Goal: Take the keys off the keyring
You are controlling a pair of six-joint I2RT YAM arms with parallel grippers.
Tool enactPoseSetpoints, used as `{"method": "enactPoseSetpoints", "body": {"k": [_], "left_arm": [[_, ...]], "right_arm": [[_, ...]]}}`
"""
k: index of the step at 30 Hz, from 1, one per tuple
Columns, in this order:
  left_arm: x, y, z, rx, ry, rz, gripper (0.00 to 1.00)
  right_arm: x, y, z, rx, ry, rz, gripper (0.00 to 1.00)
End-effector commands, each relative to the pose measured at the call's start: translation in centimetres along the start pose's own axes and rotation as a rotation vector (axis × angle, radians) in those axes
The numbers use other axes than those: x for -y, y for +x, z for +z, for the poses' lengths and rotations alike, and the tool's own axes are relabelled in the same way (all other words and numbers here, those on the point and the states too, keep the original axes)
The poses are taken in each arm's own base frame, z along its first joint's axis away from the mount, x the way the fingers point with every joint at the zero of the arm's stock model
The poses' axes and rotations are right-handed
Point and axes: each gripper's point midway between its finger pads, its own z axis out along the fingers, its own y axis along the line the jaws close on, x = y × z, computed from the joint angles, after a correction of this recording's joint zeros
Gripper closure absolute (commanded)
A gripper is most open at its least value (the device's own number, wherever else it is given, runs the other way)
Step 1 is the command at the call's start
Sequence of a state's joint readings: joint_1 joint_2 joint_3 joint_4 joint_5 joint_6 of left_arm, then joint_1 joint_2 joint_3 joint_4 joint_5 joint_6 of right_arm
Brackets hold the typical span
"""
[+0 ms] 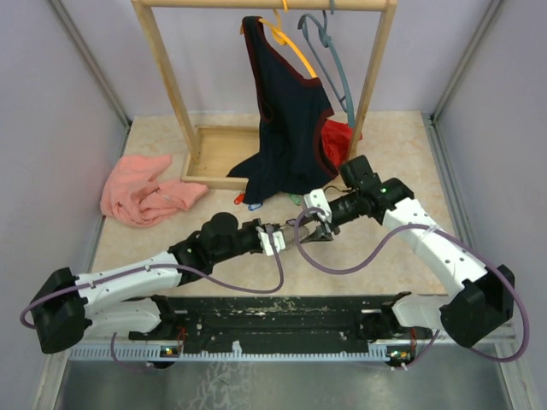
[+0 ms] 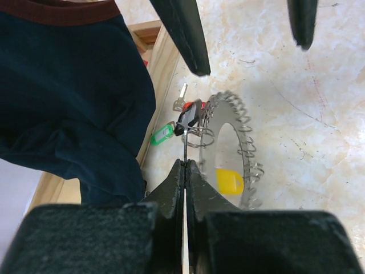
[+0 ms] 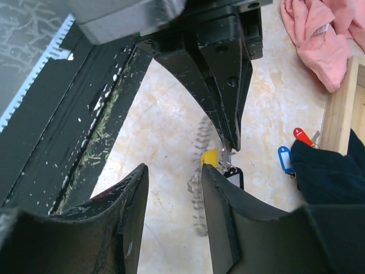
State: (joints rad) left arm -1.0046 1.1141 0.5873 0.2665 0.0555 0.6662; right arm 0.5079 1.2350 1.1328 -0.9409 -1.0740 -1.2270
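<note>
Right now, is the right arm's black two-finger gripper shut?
No, the right gripper has its fingers apart, with pale tabletop showing between them.

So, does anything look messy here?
Yes: a crumpled pink cloth lies heaped on the beige table, left of the wooden rack, while the dark navy garment hangs on it.

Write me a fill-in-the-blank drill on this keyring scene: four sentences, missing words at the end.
1. The left gripper is ___ on a thin metal piece beside the large dark beaded-edge keyring.
2. The right gripper stands ___, holding nothing.
3. The small plastic tag seen through the keyring's hole is ___.
4. The crumpled cloth on the marbled table is ___.
Missing words: shut; open; yellow; pink.
</note>
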Motion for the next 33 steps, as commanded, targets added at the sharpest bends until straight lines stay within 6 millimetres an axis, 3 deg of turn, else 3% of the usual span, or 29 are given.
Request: {"method": "enactPoseSetpoints", "body": {"k": [1, 7, 20, 25, 30, 33], "left_arm": [[-1.6, -2.8, -0.5, 0.044, -0.017, 0.032, 1.0], [-1.1, -3.2, -0.5, 0.045, 0.02, 0.02, 1.0], [-0.8, -4.2, 0.0, 0.07, 0.051, -0.007, 1.0], [-0.9, -4.5, 0.1, 0.07, 0.054, -0.013, 1.0], [-0.9, -4.3, 0.2, 0.06, 0.051, -0.02, 1.0], [-1.1, -4.3, 0.2, 0.052, 0.041, -0.028, 1.0]], "right_arm": [[2.4, -1.7, 0.3, 0.089, 0.071, 0.029, 0.58], [3.9, -0.9, 1.0, 0.075, 0.121, 0.062, 0.58], [3.8, 0.2, 3.0, 0.04, 0.108, 0.072, 0.65], [3.9, 0.3, 3.4, 0.019, 0.11, 0.064, 0.78], [4.0, 0.4, 3.3, -0.003, 0.119, 0.048, 1.0], [4.1, 0.5, 3.0, -0.018, 0.128, 0.037, 1.0]]}}
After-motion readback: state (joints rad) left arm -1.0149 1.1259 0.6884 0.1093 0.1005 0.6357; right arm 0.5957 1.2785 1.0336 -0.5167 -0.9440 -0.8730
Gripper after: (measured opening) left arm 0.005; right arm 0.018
